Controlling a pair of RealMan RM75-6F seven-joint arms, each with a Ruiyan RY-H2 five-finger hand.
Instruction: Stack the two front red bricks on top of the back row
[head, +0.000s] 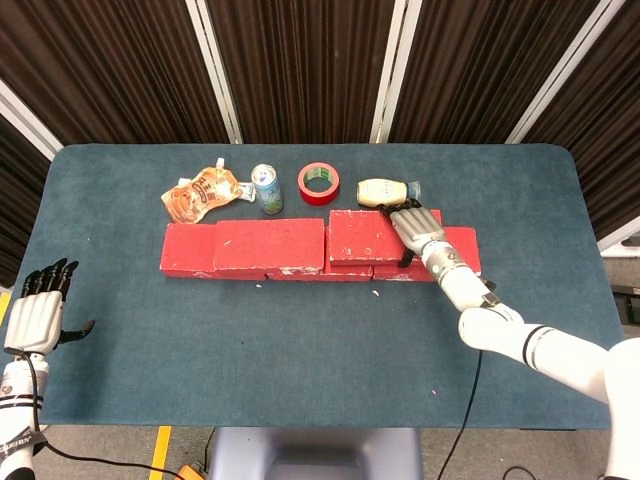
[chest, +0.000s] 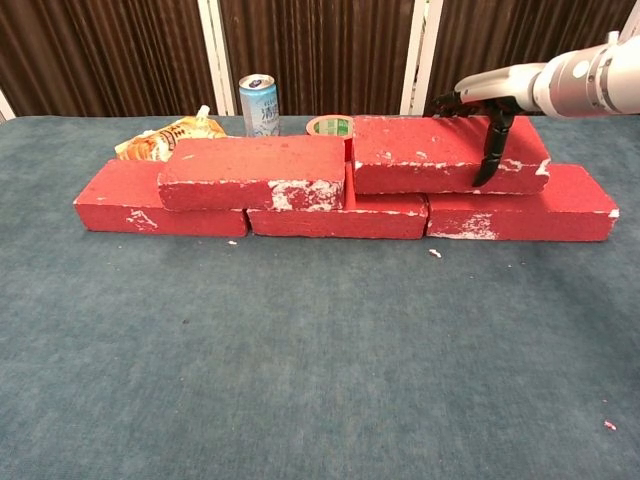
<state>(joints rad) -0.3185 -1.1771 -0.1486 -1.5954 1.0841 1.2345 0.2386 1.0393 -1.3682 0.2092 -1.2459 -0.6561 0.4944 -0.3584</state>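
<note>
Three red bricks form the bottom row: left (chest: 130, 200), middle (chest: 385, 215), right (chest: 565, 205). Another red brick (chest: 255, 172) lies on top across the left and middle ones. A second upper brick (chest: 425, 155) (head: 362, 237) is held just above the middle and right ones, close beside the first. My right hand (chest: 488, 108) (head: 418, 228) grips its right part, with fingers over the top and the thumb down the front face. My left hand (head: 38, 310) hangs open off the table's left front corner, holding nothing.
Behind the bricks stand a drink can (head: 266, 188), a red tape roll (head: 319, 182), a crumpled snack pouch (head: 205, 192) and a white bottle (head: 385, 191) lying just behind my right hand. Blue table cloth (head: 300, 340) spreads in front of the bricks.
</note>
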